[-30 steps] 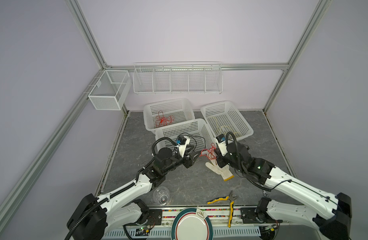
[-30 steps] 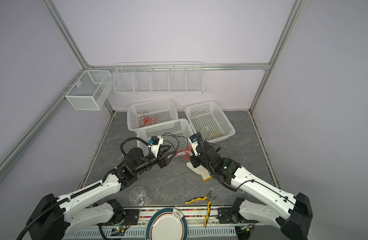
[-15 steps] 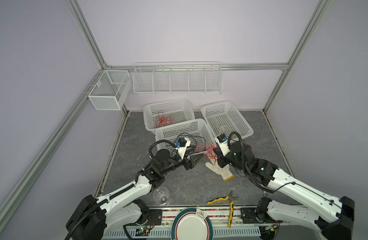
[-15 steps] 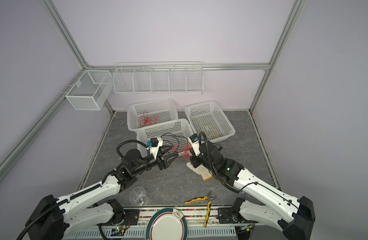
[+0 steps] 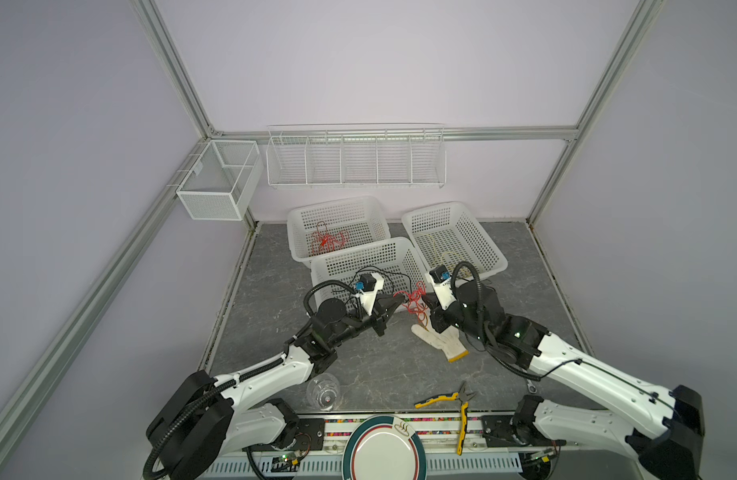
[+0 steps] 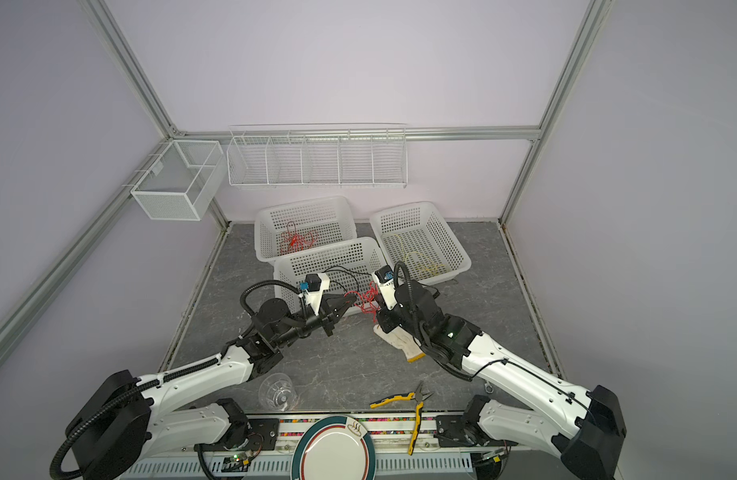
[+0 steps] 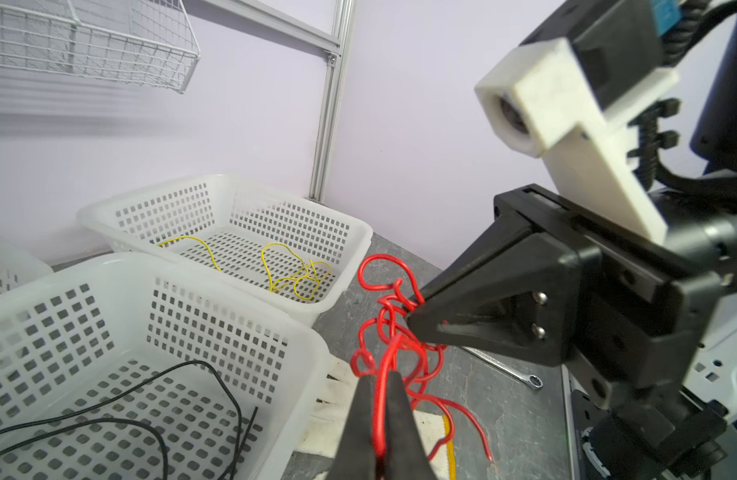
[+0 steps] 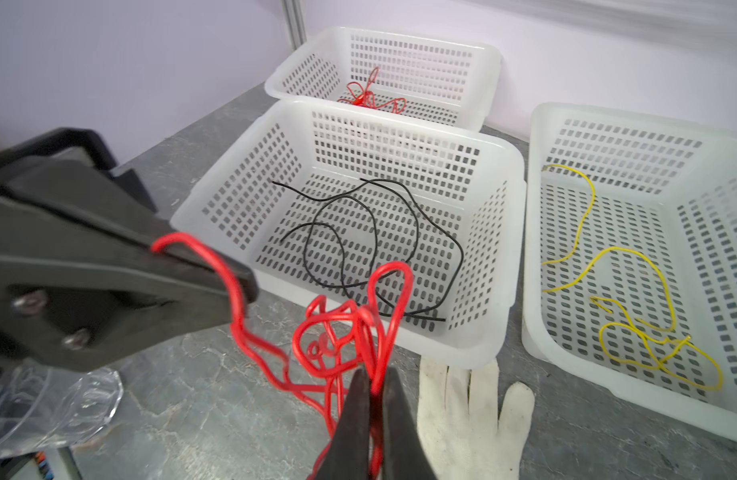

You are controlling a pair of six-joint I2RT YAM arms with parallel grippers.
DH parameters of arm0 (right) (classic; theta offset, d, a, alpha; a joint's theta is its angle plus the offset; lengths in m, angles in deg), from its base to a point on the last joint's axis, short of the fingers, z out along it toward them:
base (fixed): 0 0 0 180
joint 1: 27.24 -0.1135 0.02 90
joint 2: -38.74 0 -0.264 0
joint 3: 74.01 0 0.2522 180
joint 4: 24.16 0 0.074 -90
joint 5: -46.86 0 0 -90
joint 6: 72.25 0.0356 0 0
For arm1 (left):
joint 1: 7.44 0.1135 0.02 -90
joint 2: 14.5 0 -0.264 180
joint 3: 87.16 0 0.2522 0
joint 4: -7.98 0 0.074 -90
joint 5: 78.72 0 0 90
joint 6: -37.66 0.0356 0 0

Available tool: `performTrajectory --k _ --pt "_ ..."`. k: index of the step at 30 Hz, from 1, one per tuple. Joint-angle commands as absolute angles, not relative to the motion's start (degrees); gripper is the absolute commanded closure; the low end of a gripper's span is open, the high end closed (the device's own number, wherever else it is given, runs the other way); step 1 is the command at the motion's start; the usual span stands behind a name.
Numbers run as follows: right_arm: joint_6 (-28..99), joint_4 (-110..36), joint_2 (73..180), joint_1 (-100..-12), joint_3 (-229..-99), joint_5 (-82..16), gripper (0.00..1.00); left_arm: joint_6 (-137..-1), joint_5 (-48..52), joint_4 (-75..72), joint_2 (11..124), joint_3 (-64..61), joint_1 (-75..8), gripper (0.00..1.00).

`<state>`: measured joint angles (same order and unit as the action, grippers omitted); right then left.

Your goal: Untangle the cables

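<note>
Red cable tangle (image 5: 415, 300) hangs in air betw. the two arms, just off the near R corner of the mid basket (image 5: 360, 249), over the counter (image 5: 358, 365) & white glove (image 5: 441, 345). Left jaws fully closed, pinching one red strand (plain in left wrist view). Right jaws closed too, nipping another strand.

In both top views the knot sits at 3 o'clock from left jaws and 9 o'clock from right jaws. Both touch it, so neither arm is nearer. Short span betw. the tips runs 9–3; loose loops trail toward 6. Next is prob. a pull apart along 9–3. Risk: knot tightens.

Black cables (image 8: 371, 232) lie in mid basket, yellow cables (image 8: 633, 328) in R basket (image 8: 608, 119), other red cable (image 8: 371, 97) in far basket (image 8: 400, 36).
</note>
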<state>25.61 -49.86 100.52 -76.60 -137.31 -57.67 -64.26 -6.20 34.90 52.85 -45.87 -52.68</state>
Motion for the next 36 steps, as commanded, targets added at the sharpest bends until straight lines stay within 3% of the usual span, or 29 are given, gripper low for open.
performTrajectory --k 1,12,17,24,29,36 --pt "29.96 -50.75 101.45 -74.45 -137.08 -65.16 0.94 -63.64 -0.26 36.74 50.26 -47.86 -52.48 1.0" --pt "35.93 -53.0 103.09 -67.09 -136.72 -60.93 0.93 -64.26 19.57 27.21 40.1 -50.35 -52.53 1.0" --pt "33.86 -49.52 104.77 -67.04 -137.55 -51.57 0.79 -62.51 22.03 27.31 39.74 -49.26 -52.44 1.0" --pt "32.91 -48.14 104.86 -67.04 -139.73 -50.54 0.6 -60.36 26.46 27.11 44.01 -44.53 -50.96 1.0" --pt "31.19 -49.12 104.04 -66.97 -139.71 -53.11 0.47 -60.91 25.43 24.52 48.36 -39.3 -44.32 1.0" --pt "30.68 -50.05 104.06 -66.95 -138.48 -53.88 0.41 -62.85 23.27 19.7 60.64 -27.06 -32.45 1.0"
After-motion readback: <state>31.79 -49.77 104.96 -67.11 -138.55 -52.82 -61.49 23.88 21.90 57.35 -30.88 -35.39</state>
